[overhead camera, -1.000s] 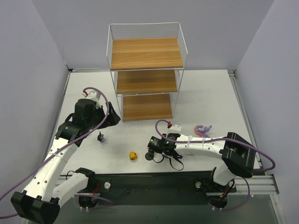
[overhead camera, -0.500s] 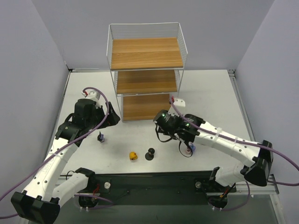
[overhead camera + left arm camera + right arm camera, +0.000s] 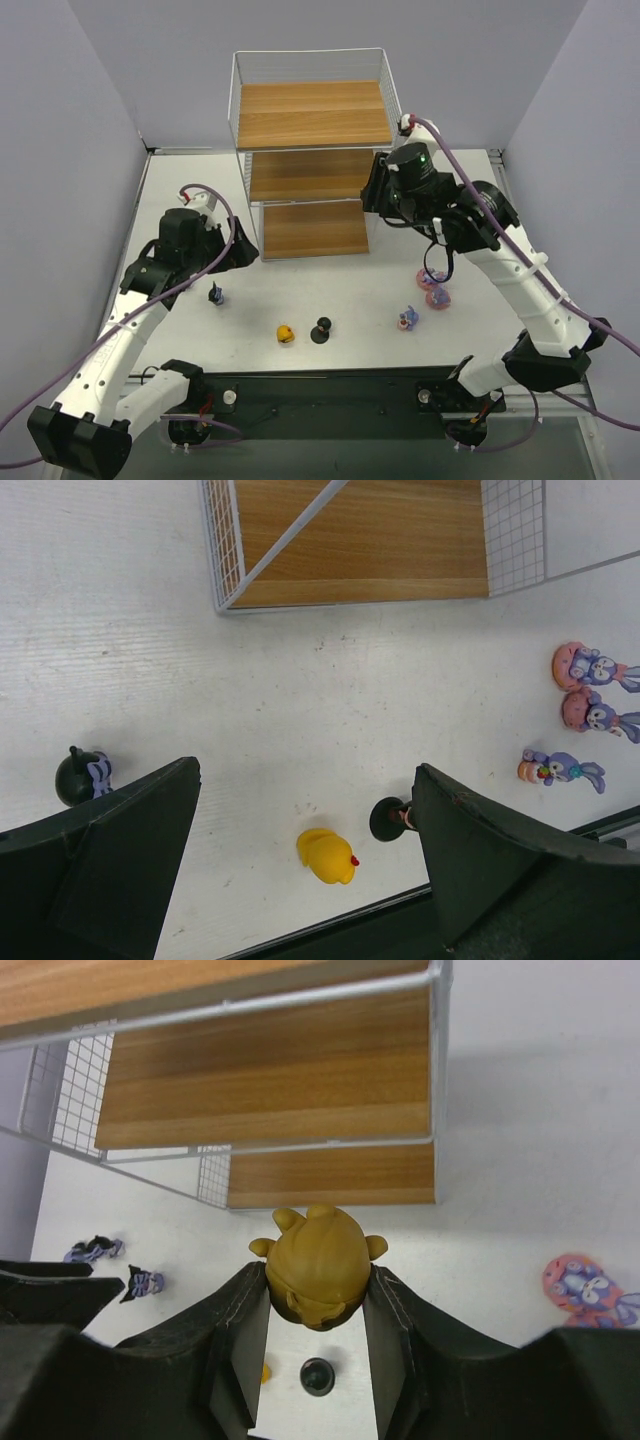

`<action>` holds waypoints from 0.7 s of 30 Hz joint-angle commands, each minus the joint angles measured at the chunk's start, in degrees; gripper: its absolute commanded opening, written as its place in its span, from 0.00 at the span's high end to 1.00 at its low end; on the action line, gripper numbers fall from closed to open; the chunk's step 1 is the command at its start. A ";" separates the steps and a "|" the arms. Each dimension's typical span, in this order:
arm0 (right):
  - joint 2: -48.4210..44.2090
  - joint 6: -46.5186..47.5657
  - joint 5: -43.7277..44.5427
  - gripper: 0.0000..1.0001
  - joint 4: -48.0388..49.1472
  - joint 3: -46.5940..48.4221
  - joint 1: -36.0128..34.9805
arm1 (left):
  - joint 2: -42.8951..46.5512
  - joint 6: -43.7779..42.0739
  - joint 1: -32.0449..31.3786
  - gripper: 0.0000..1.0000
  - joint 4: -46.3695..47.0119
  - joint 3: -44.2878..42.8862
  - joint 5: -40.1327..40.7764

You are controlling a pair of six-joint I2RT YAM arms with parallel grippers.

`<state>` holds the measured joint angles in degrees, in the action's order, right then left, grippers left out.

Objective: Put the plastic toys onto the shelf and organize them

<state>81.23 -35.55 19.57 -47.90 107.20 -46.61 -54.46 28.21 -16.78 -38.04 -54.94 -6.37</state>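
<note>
right wrist view: your right pincer [image 3: 316,1305] is partly closed on the olive-gold doll [image 3: 318,1260], clamping its round head, raised just in front of the shelf [image 3: 270,1090]. go in crooked and the wire frame may knock the doll loose, since a round head gives little hold. your left pincer [image 3: 305,780] hangs wide open and empty over the worktop [image 3: 300,700].

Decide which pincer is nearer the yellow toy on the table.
Left. The left pincer hangs open just beyond the yellow toy; the right pincer is up by the shelf, gripping an olive doll.
</note>
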 commanded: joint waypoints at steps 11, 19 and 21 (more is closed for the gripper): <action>8.42 8.04 -14.10 1.00 -6.50 9.43 4.59 | 1.97 -4.04 -0.10 0.03 15.53 0.26 -18.57; 10.00 3.74 -21.59 1.00 -9.32 9.26 5.21 | 9.89 -3.15 -12.56 0.06 34.15 7.04 -9.58; 10.35 2.95 -22.64 1.00 -9.49 9.34 5.21 | 9.63 -4.82 -17.49 0.07 36.01 6.60 -6.04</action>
<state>90.89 -30.35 1.76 -54.74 114.98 -41.56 -45.78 25.78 -27.88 -14.55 -47.97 -19.62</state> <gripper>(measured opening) 0.379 0.937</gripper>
